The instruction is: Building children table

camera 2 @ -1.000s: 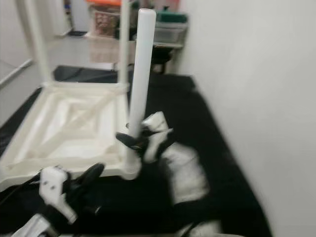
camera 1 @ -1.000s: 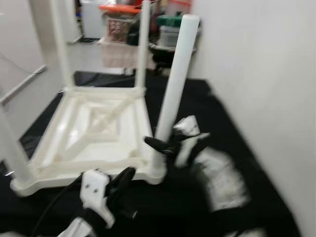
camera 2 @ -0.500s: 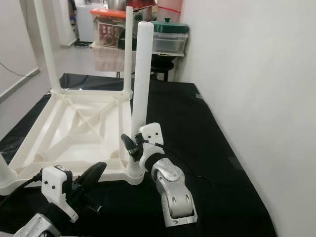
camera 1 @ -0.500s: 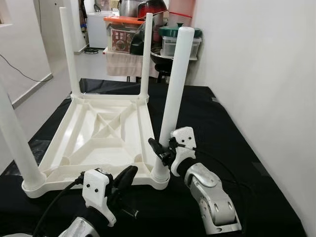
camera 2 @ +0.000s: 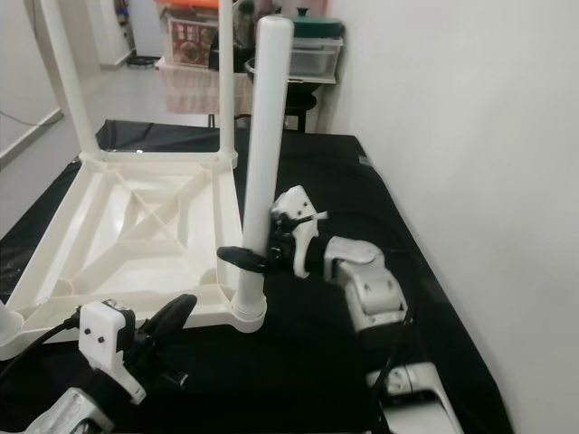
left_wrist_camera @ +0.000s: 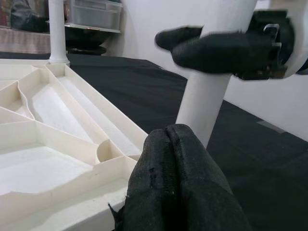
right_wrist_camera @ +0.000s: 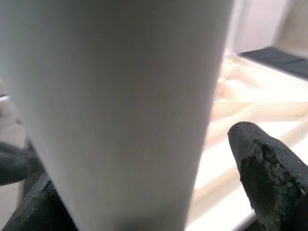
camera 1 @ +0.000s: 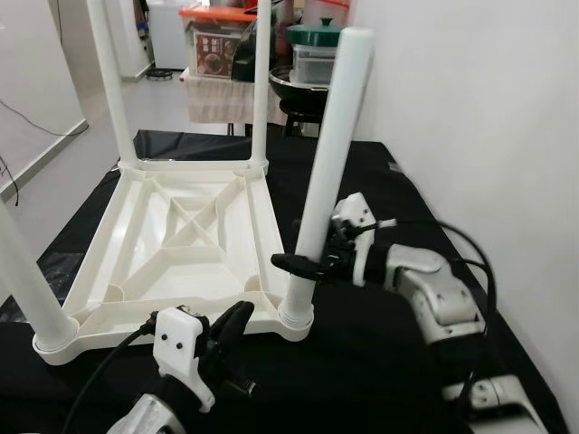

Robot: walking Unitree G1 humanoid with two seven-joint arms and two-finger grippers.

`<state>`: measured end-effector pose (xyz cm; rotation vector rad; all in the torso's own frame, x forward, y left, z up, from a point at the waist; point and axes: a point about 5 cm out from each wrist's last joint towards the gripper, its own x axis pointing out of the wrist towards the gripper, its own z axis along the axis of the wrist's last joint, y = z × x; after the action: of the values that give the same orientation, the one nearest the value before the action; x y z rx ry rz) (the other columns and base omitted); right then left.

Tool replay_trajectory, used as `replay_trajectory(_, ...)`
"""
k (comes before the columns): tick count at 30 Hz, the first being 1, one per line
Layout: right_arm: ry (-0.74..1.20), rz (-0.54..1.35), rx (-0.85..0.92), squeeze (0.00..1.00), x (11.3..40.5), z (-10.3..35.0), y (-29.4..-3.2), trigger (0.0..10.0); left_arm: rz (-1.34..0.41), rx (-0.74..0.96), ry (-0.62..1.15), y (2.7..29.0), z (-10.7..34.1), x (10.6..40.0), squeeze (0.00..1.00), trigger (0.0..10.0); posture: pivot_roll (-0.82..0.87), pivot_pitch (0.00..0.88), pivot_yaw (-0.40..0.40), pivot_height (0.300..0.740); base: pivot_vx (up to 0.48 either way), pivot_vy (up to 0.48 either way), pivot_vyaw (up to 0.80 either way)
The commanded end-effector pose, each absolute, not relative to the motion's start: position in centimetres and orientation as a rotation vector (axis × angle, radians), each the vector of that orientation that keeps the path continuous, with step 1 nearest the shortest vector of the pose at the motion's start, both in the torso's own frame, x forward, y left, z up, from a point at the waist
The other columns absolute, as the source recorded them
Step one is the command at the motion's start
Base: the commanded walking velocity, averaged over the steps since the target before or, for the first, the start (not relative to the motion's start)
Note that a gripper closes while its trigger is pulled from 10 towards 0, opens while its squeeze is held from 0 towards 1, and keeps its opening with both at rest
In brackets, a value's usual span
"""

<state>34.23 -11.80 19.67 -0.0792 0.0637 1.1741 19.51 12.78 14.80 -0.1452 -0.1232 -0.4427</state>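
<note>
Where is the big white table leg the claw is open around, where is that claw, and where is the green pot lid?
white table leg (camera 1: 327, 145), left eye view, middle of its shaft.
right claw (camera 1: 312, 264), left eye view, between its fingertips.
green pot lid (camera 1: 315, 34), left eye view, lid's top.

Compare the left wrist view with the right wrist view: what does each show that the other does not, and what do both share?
Left wrist view alone: the left gripper with its fingers pressed together, the black mat, a far table leg standing in its corner socket, and storage boxes behind.

Right wrist view alone: a very close look at the near table leg between the black fingers.

Both share: the near table leg, the right gripper open around it, and the ribbed underside of the upturned white tabletop.
</note>
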Motion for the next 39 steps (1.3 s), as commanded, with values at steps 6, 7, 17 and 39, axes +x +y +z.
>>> replay_trajectory(6,0.119,1.305,-0.058,0.00,34.7,19.4,-12.6,6.5,-0.442,-0.136,-0.111,12.7,14.5,19.5,0.00,7.6,0.06,0.000,-0.107,0.740,0.000,0.000,0.00)
replay_trajectory(7,0.128,1.299,-0.054,0.00,34.9,19.4,-12.7,0.0,-0.442,-0.136,-0.111,12.7,14.5,19.5,0.00,7.6,0.06,0.000,-0.107,0.740,0.000,0.000,0.00)
replay_trajectory(17,0.123,1.334,-0.017,0.00,35.3,19.2,-13.7,0.0,-0.441,-0.135,-0.111,12.7,14.5,19.5,0.00,7.7,0.06,0.000,-0.106,0.740,0.000,0.000,0.00)
replay_trajectory(39,0.280,0.484,0.050,0.00,29.2,12.3,-7.7,9.5,-0.450,-0.140,-0.098,13.0,14.4,19.0,0.00,7.9,0.07,0.000,-0.114,0.740,0.000,0.000,0.00)
